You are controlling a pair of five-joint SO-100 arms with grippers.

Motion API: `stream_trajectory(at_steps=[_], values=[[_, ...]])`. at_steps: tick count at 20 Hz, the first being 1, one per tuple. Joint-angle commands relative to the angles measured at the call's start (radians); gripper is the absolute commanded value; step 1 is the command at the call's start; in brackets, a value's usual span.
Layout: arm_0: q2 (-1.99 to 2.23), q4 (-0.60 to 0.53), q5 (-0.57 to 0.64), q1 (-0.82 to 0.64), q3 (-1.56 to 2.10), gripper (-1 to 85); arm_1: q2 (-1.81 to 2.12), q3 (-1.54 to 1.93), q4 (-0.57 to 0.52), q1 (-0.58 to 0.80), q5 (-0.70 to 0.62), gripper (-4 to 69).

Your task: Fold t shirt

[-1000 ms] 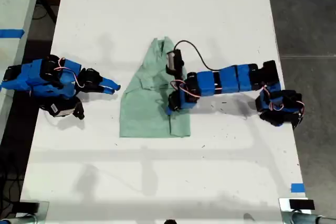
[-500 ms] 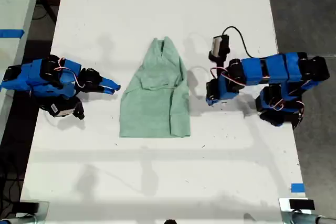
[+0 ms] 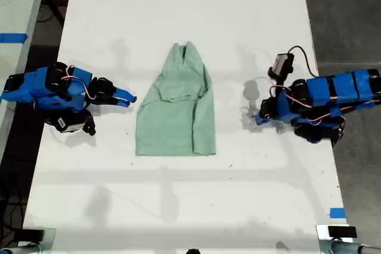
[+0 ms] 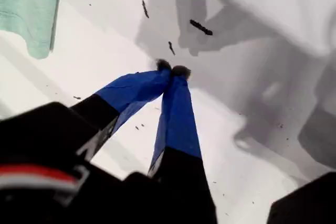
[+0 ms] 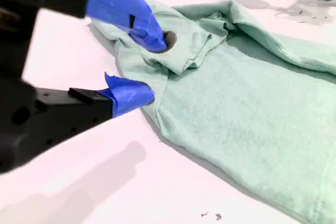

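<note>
Overhead and wrist views of a two-arm shirt-folding bench. The t shirt (image 3: 175, 108) lies flat at the middle of the white table (image 3: 178, 4), gathered into a narrow upright panel that tapers toward the exterior view's top; a sleeve or side flap lies tucked across its upper half, so the lengthwise folds look done and a crosswise fold probably remains.

The first gripper (image 3: 257, 120), on the arm at the exterior view's right, sits low over bare table, well apart from the cloth. Its own camera shows the blue fingertips (image 4: 167, 66) pressed together with nothing between them, and only a corner of the t shirt (image 4: 29, 9) at the frame's edge. A closed, empty claw parked clear of the garment would suit an arm between grasps (it cannot snag the fabric there).

The second gripper (image 3: 131, 97), at the exterior view's left, points at the shirt's near edge. Its wrist view shows the jaws parted and empty (image 5: 153, 68), one finger above the rumpled sleeve fold and one beside the hem, placed as if to pinch that edge. Whether either finger touches cloth cannot be told.
</note>
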Motion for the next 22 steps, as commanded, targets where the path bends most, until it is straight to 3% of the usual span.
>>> stream_trajectory(at_steps=[1,3,6,22], values=[[0.008,-0.002,-0.008,0.008,0.002,12.4,0.115,0.097,-0.055,0.026,-0.034,0.2],[0.008,-0.002,-0.008,0.008,0.002,12.4,0.245,0.161,-0.025,0.031,-0.052,0.2],[0.008,-0.002,-0.008,0.008,0.002,12.4,0.643,0.322,0.124,0.049,-0.066,0.2],[0.008,-0.002,-0.006,0.003,0.002,12.6,0.687,0.371,0.109,0.081,-0.112,0.4]])
